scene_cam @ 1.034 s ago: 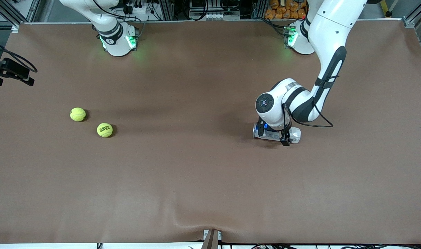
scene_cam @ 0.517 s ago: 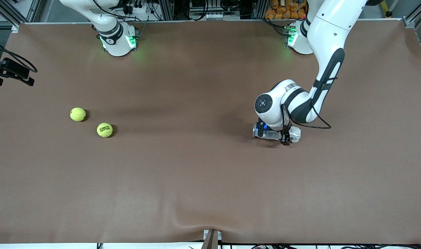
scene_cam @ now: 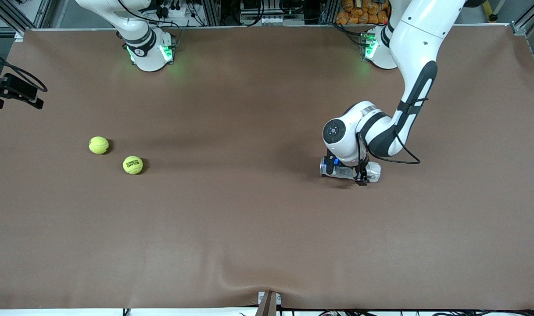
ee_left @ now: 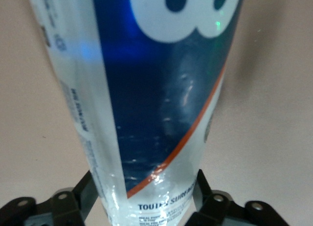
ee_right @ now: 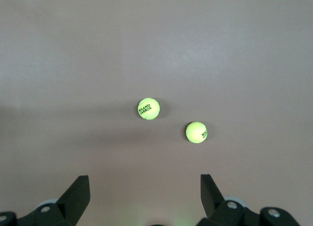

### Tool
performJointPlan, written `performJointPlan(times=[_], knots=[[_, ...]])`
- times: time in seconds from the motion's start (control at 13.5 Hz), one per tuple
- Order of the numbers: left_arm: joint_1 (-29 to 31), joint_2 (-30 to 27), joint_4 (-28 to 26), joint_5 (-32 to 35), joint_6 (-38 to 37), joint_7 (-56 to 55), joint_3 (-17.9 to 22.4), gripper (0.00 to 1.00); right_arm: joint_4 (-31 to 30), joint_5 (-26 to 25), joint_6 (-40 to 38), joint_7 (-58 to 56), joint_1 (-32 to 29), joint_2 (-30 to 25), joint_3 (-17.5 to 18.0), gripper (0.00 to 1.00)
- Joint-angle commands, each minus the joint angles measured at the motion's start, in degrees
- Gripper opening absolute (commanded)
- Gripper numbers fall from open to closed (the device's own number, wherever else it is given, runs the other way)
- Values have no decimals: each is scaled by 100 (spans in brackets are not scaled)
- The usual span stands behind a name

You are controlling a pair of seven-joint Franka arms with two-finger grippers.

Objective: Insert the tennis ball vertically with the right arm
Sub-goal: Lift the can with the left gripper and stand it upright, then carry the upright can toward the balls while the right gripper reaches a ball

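Bench (scene_cam: 249,228): one, brown mat over the whole top. Arms: two, white; the right arm waits up at its base, the left arm reaches down to the bench surface toward the left arm's end.

Tube (scene_cam: 372,170): one clear plastic ball can lying on its side on the bench, midway between the top edge and the front-camera edge, toward the left arm's end. Blue label with large white lettering, cut off in the left wrist view (ee_left: 161,89); an orange stripe curves under the blue panel. Readable small print near the clear end: "TOUTES SURFACES", partly cut. More fine print runs along the clear side, too small to read.

Left pincer (scene_cam: 346,172): down on the tube, a finger (ee_left: 205,196) on each side of it, pressed against the plastic, clamped around the can.

Right pincer (ee_right: 145,194): seen at the left edge of the front view; in the right wrist view its fingers are spread wide apart, nothing between them, high over the bench looking down on the balls.

Tennis balls: two, yellow-green, on the bench toward the right arm's end, near each other but not touching. First ball (scene_cam: 98,145) has no legible print in the front view. Second ball (scene_cam: 133,165) is nearer the front camera, black print reads "ROLAND GARROS" (ee_right: 148,108). Wrist view shows a partial logo on the first ball (ee_right: 196,132).
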Motion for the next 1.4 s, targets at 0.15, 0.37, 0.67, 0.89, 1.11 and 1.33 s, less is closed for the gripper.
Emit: performJointPlan(times=[0.15,0.37,0.67,0.89,1.11,1.33], knots=[[-30,77,252,16,35,-211,-88,76,132,101,-83,-60,-99,56,52,100],[-22,59,436,-28,35,-475,-352,76,132,101,-83,-60,-108,56,52,100],[22,15,936,-703,44,-642,-844,75,132,93,-83,-60,-108,56,52,100],[-12,24,1368,-1117,166,-809,-1082,75,132,93,-92,-60,-134,82,43,100],[-30,85,1395,-1188,1184,-1712,-1319,75,176,14,-101,-69,-266,423,43,100],[-74,269,1378,-1206,2377,-2686,-1460,75,176,-21,22,-77,-257,714,43,100]])
